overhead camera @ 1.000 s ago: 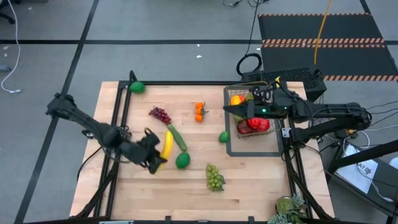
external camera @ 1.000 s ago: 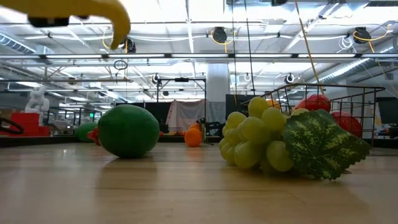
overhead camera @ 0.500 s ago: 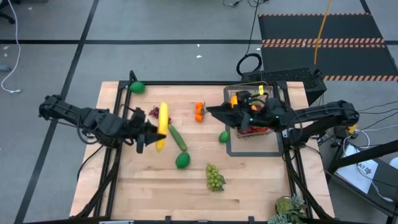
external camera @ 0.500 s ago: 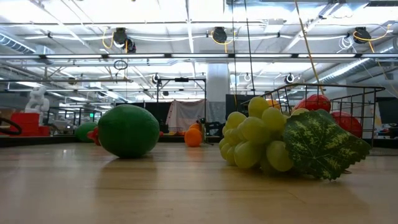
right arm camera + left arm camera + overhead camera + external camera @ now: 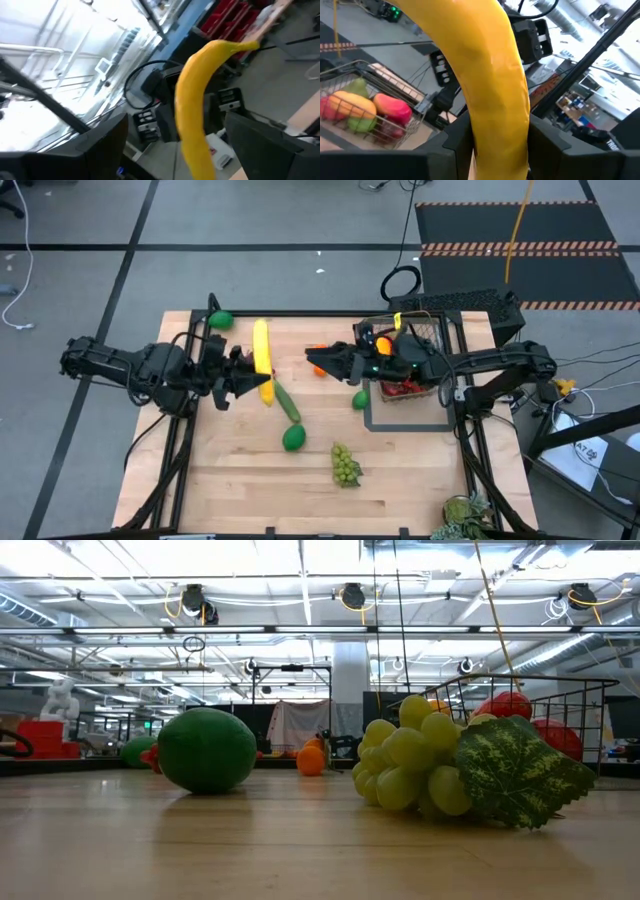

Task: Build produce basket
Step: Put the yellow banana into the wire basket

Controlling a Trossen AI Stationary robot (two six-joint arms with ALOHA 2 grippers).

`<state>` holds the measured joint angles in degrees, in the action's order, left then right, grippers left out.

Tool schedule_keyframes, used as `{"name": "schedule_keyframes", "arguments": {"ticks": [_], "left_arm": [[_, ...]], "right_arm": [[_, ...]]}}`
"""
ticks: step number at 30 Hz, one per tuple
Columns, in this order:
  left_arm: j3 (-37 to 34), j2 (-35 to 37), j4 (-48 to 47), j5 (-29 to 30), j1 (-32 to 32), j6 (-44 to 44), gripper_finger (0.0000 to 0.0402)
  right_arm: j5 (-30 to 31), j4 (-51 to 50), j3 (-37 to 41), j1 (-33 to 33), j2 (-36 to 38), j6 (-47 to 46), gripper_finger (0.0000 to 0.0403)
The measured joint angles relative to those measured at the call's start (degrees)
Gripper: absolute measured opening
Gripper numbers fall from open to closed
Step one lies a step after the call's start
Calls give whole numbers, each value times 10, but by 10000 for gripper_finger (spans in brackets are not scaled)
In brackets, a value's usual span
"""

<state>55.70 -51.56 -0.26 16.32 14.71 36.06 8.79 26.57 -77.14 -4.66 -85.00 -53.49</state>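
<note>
Left gripper (image 5: 250,377) is clamped on the lower part of the yellow banana (image 5: 262,358), held up above the table (image 5: 240,480); the fruit rises between the fingers (image 5: 457,142). Right gripper (image 5: 318,360) faces it, just beside the banana's far side, fingers (image 5: 107,145) spread wide with nothing between them. Behind the right gripper sits the wire basket (image 5: 425,330) with red and orange fruit inside. Below the left gripper's tips: cucumber (image 5: 287,402), green lime (image 5: 293,438), green grapes (image 5: 345,464).

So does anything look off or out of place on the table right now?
Nothing is spilled or damaged. The one unusual sight is the banana held upright in mid-air by the left gripper, facing the open right gripper.
</note>
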Motion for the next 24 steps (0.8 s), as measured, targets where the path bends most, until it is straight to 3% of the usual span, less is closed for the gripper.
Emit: {"name": "schedule_keyframes", "arguments": {"ticks": [8, 13, 19, 24], "left_arm": [[0, -31, 52, -30, -5, 10, 149], [0, -68, 91, -30, -6, 17, 149], [56, -129, 85, -42, -20, -4, 149], [117, -177, 18, -55, -49, -18, 149]], "right_arm": [[-1, -3, -21, 22, -13, 6, 325], [-46, -5, -21, 37, -13, -13, 325], [-84, -50, -22, 48, -13, -35, 325], [-120, -46, -22, 59, -13, -35, 325]]}}
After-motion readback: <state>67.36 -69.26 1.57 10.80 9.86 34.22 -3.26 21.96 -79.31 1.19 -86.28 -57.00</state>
